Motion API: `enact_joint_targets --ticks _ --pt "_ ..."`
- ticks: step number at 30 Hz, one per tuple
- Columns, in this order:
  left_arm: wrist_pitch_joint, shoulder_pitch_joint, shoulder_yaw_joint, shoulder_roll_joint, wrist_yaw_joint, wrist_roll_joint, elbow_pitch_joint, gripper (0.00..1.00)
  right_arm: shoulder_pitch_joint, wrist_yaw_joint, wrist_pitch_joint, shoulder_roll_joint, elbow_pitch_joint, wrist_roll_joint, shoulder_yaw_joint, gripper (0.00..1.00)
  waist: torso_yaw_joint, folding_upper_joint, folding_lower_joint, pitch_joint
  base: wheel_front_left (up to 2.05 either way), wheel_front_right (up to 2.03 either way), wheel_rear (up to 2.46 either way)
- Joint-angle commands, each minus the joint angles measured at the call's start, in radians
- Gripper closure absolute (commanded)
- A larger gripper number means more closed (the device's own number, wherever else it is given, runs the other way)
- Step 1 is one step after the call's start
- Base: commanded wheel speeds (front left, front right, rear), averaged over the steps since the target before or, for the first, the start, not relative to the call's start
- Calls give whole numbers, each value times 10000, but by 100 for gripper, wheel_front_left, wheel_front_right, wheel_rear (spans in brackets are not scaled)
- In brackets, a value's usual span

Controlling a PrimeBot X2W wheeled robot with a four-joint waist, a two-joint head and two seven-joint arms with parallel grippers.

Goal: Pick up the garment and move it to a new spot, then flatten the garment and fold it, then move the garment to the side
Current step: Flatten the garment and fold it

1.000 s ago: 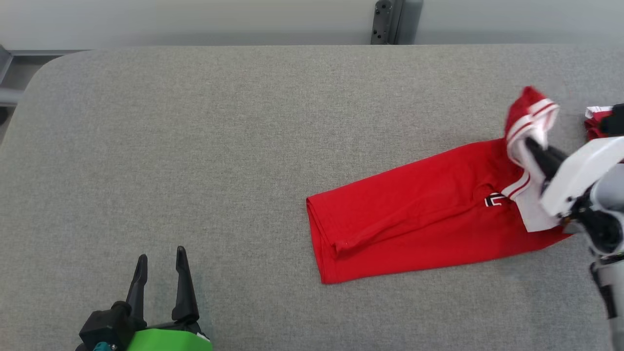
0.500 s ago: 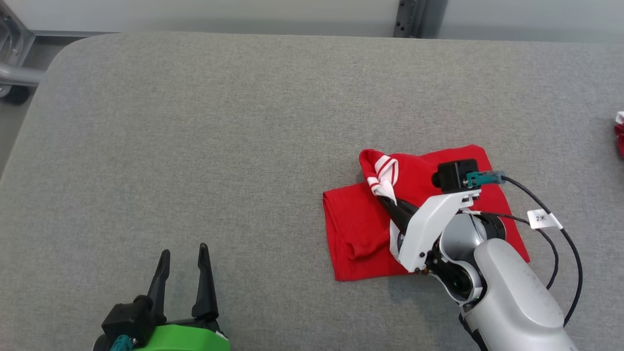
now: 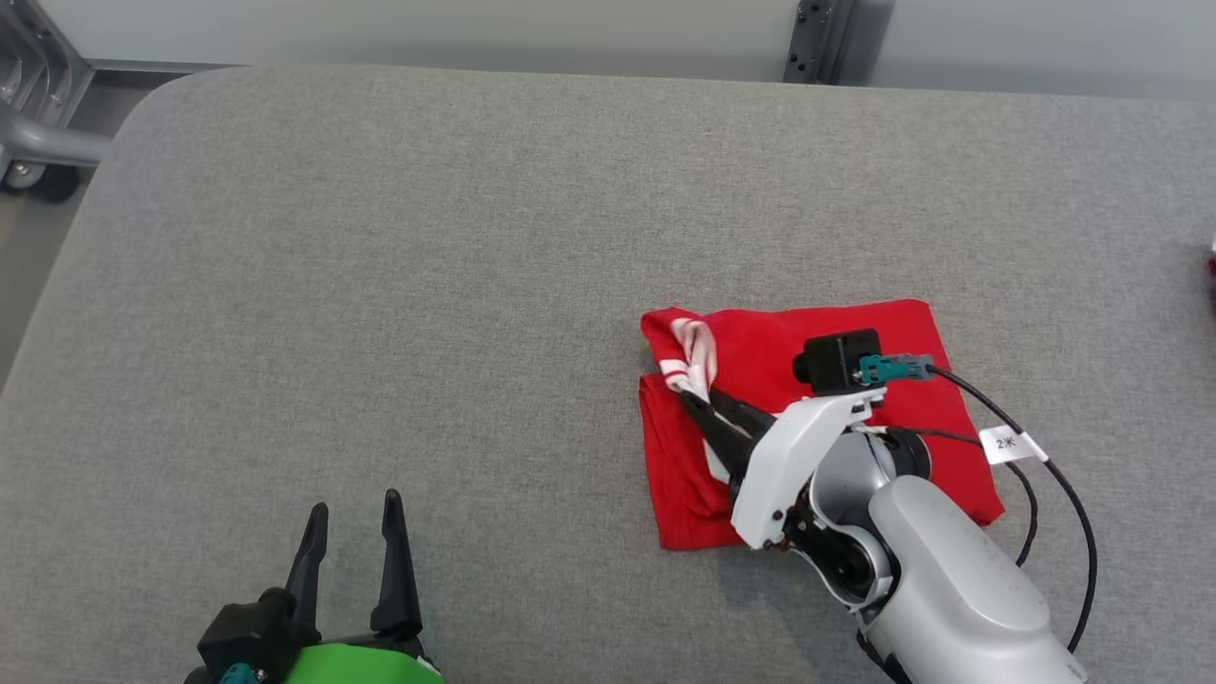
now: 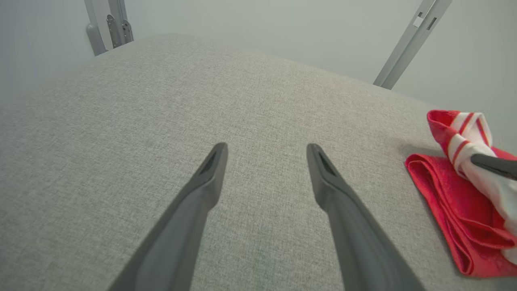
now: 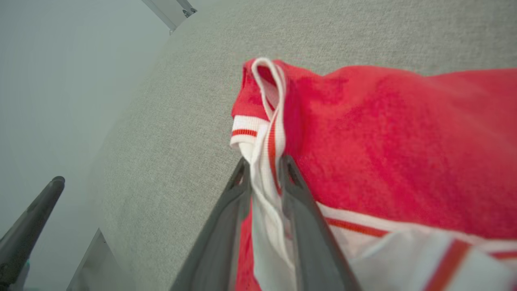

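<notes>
A grey fabric worktop [image 3: 380, 285] stretches out under a pale wall [image 3: 475, 28]. The right fingers [image 3: 724, 429] pinch the white, red-striped trim [image 5: 264, 133] of the red garment [image 3: 769, 351], holding that corner raised. The garment lies folded right of centre, its long axis running left to right and slightly skewed, with the trim end toward the robot's left. The left fingers [image 3: 391, 560] stand spread and empty near the front edge, well apart from the garment. Bare worktop lies to the left and beyond.

Your right arm [image 3: 950, 589] hides the 5 o'clock part of the garment [image 3: 760, 347]; at 3 o'clock a red scrap [image 3: 1212, 264] is cut off by the edge, unidentifiable.
</notes>
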State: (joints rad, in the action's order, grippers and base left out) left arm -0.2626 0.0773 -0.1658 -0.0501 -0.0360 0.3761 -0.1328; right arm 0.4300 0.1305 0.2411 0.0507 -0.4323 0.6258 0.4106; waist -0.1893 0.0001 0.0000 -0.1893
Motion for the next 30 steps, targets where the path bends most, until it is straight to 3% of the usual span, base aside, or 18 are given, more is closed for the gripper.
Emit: enact_joint_targets --ticks 1,8,15,22,23,24,25,26,30 --pt "-24 53 63 -14 -41 -6 -15 0 115 2 -191 11 -25 -48 87 0 132 -1 0 59 0 0 0" --pt "-24 610 663 -15 43 -365 -9 0 -520 2 -1482 34 1259 -555 -434 0 896 -1 0 725 0 0 0" --pt "-26 1131 1056 -14 227 -837 122 0 -2163 4 -2630 1519 2923 -1909 -2177 0 1539 -1 0 1483 0 0 0" --pt "-24 1317 998 -14 193 -804 177 0 -3605 2 -4232 2335 2238 -2860 -3207 0 1759 -1 0 1825 0 0 0" --pt "-24 1345 963 -14 202 -780 182 0 -3651 2 -4334 2306 2047 -2956 -3230 15 1777 -1 0 1829 0 0 0" --pt "-24 1375 938 -14 187 -762 198 0 -3623 4 -4433 2174 1907 -2920 -3210 53 1796 -1 0 1826 0 0 0" --pt "-24 1392 924 -15 170 -750 219 0 -3494 2 -4503 2077 1813 -2909 -3162 83 1813 -1 0 1808 0 0 0" --pt "-24 1387 903 -15 163 -742 227 0 -3359 2 -4525 2055 1760 -2904 -3035 100 1818 -1 0 1787 0 0 0" --pt "-24 1243 845 -15 232 -841 297 0 -2504 1 -4362 2083 1596 -2823 -2234 100 1747 -1 0 1516 0 0 0"
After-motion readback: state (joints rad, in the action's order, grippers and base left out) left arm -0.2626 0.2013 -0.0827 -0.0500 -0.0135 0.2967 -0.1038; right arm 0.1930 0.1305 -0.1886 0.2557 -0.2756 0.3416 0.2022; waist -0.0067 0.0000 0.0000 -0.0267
